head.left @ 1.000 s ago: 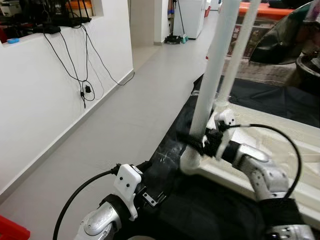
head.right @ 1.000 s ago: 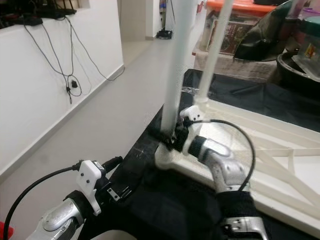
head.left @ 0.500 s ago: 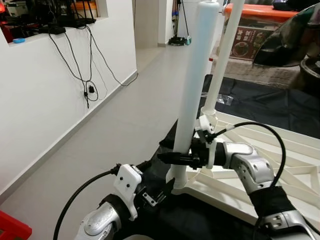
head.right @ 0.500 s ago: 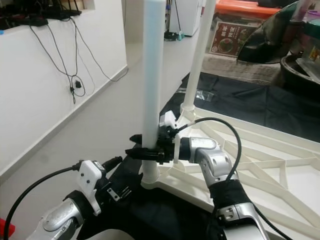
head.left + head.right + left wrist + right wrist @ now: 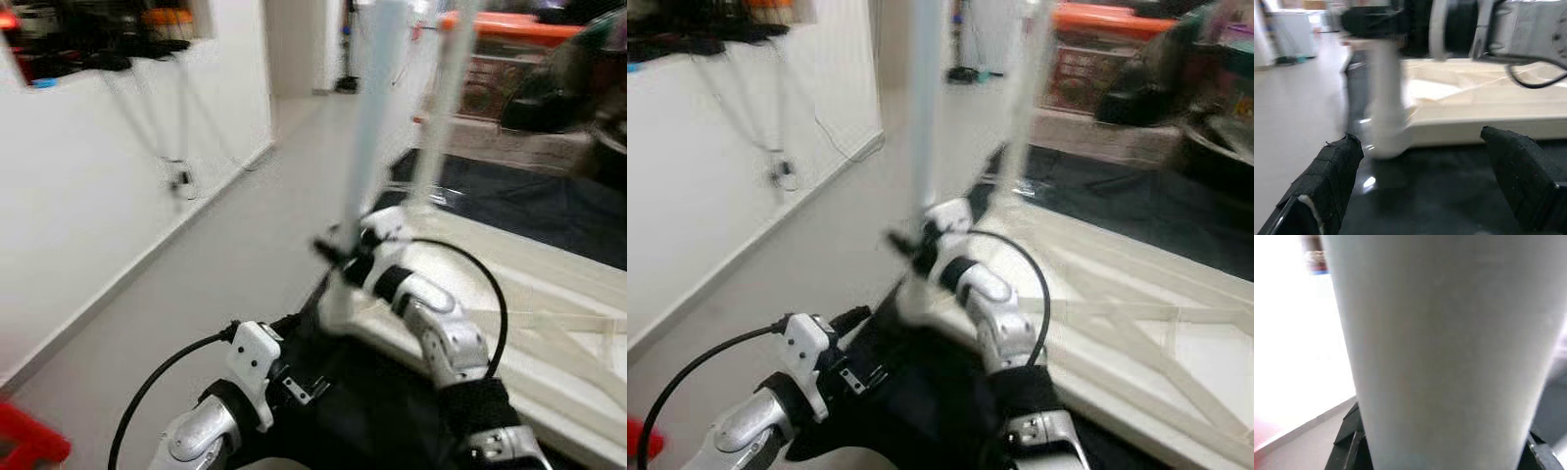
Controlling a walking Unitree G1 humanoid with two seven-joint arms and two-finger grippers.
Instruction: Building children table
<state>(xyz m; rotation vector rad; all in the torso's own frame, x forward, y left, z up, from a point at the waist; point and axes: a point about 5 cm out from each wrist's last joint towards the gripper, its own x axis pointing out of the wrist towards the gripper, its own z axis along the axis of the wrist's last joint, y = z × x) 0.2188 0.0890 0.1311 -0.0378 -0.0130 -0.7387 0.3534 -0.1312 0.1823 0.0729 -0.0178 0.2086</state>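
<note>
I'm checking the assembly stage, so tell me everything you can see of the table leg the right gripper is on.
The table leg is a plain white round tube, plastic by its look, standing roughly upright with a slight tilt at the near corner of the upturned white tabletop. Its foot sits in a rounded corner socket of that tabletop, on black sheeting. The right gripper is clamped around it low down. The head views are blurred, so fine detail is lost.
</note>
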